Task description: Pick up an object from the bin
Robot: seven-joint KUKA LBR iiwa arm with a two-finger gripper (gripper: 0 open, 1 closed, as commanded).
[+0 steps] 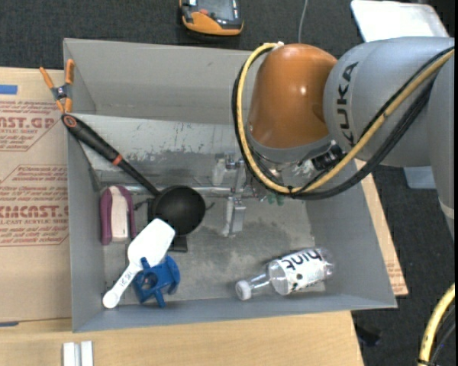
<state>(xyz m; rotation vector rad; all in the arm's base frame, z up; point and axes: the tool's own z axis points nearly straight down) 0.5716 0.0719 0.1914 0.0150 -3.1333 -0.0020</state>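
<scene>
Orange cover [290, 97] on the wrist is sitting highest of all, a smooth dome hiding much of the back right part of the bin [153, 75]. Yellow and black cables [248, 128] are looping round its left side and trailing off over the grey arm [397, 105], which is reaching in from the right.

Below the dome the gripper [233, 212] is pointing down at the bare grey floor near the middle of the bin. I cannot tell whether it is open or closed.

Closest to it is the black ladle [179, 208], whose round bowl is lying just beside the gripper on its left, apart from it. Its long handle is running up and away to the back left corner, where the end is leaning on the rim.

Left of the ladle's bowl, a purple block [116, 213] with a paler face is lying near the left wall. A white scoop [145, 250] is stretching from just under the ladle's bowl down towards the front left corner, and a blue plastic piece [156, 278] is lying against its right side.

Well apart from these, a clear bottle [290, 273] with dark lettering on its white label is resting on its side near the front wall, its cap pointing left, below and to the right of the gripper.
</scene>
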